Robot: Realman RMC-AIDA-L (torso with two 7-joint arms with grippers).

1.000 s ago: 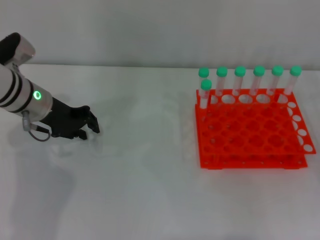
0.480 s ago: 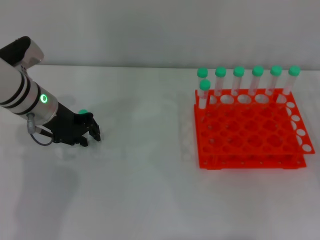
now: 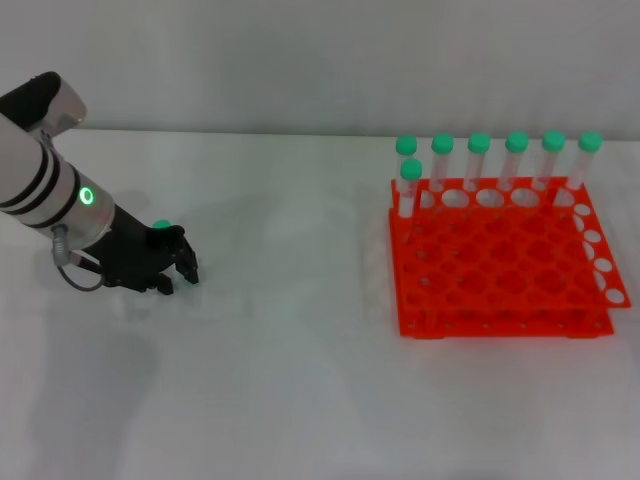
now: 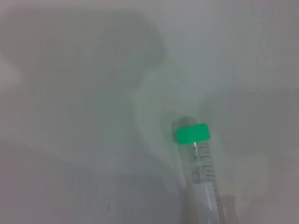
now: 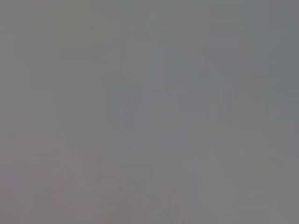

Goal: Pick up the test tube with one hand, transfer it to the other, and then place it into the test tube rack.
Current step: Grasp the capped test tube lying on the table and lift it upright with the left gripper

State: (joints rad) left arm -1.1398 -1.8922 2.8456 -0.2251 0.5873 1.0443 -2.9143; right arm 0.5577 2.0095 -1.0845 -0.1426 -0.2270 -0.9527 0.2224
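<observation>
- The test tube rack (image 3: 500, 255) sits on the right side of the white worktop (image 3: 300, 350), orange-red, two-tiered, with a grid of round holes.
- Six green-capped tubes (image 3: 516, 160) stand upright along the rack's far row, one per hole, side by side.
- A seventh tube (image 3: 410, 190) stands upright in the next row forward, at the rack's left end, just in front of the leftmost tube of the far row.
- All the other holes in the rack show open.
- The left hand (image 3: 172, 262) is low at the worktop's left side, at the end of a silver-white arm with black bands and a glowing green ring (image 3: 87, 196), well apart from the rack.
- The test tube (image 4: 201, 172) is at this hand: its green cap (image 3: 160, 225) peeks out just behind the black fingers in the head view, and the left wrist view shows the clear graduated tube with its cap close over the worktop.
- Whether the left hand is spread or pinching the tube, I cannot tell; the fingers hide the tube's body in the head view.
- Between the left hand and the rack lies a wide bare stretch of worktop, and more bare surface runs along the near edge.
- The worktop's far edge meets a plain grey wall (image 3: 300, 60) close behind the rack's far row.
- The right hand shows in no view; its wrist view is a plain grey blur.
</observation>
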